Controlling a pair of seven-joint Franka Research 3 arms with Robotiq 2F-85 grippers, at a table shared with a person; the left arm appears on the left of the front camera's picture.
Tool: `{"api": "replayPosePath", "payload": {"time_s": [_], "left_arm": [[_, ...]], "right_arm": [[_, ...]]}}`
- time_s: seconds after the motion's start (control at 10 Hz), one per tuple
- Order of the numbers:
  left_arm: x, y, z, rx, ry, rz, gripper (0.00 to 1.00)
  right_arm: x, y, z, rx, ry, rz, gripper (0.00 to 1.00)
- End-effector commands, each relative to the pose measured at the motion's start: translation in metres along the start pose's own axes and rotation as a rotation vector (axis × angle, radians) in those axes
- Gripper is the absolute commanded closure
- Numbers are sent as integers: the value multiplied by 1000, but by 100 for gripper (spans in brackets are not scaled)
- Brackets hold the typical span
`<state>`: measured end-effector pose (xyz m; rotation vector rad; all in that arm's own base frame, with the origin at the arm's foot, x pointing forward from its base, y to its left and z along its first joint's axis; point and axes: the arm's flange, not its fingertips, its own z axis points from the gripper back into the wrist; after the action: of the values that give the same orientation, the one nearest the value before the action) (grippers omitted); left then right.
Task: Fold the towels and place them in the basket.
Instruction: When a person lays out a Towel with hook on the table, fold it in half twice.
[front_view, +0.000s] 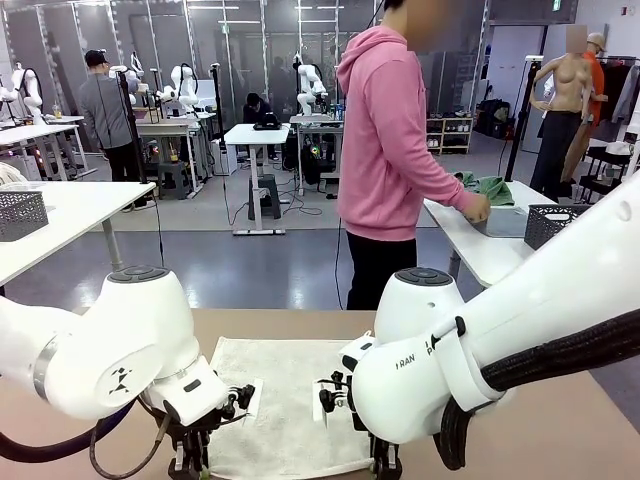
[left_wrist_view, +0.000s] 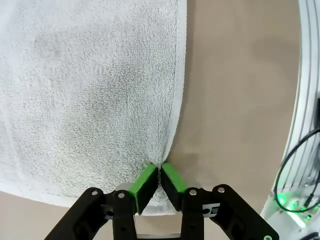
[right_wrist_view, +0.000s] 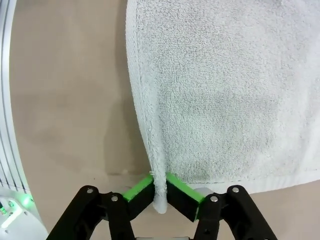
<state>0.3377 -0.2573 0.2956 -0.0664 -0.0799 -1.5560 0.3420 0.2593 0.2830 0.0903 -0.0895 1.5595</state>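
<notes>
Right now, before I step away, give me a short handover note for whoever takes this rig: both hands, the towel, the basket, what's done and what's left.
Left hand: shut on one near corner of the white towel.
Right hand: shut on the other near corner.
The towel lies flat and unfolded on the tan table, between the arms.
A mesh basket sits on the side table at the far right, where a person has a hand on a green cloth.
Done: both corners gripped.
Left: fold the towel, then put it in the basket.
</notes>
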Motion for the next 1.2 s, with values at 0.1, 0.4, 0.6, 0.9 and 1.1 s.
{"api": "replayPosePath", "payload": {"time_s": [0.1,0.4,0.6,0.9,1.1], "left_arm": [[-55,-68,-3,43,-30,-6,100],[-50,-78,41,88,-84,-36,93],[-49,-80,66,133,-80,-25,93],[-46,-73,88,168,-102,-3,93],[-37,-67,84,168,-97,-32,93]], "right_arm": [[-1,9,18,22,-41,-34,100],[7,16,61,-6,-51,-31,100],[9,14,83,-31,-43,-25,100],[9,8,104,-55,-63,-38,100],[8,5,100,-41,-53,-30,100]]}}
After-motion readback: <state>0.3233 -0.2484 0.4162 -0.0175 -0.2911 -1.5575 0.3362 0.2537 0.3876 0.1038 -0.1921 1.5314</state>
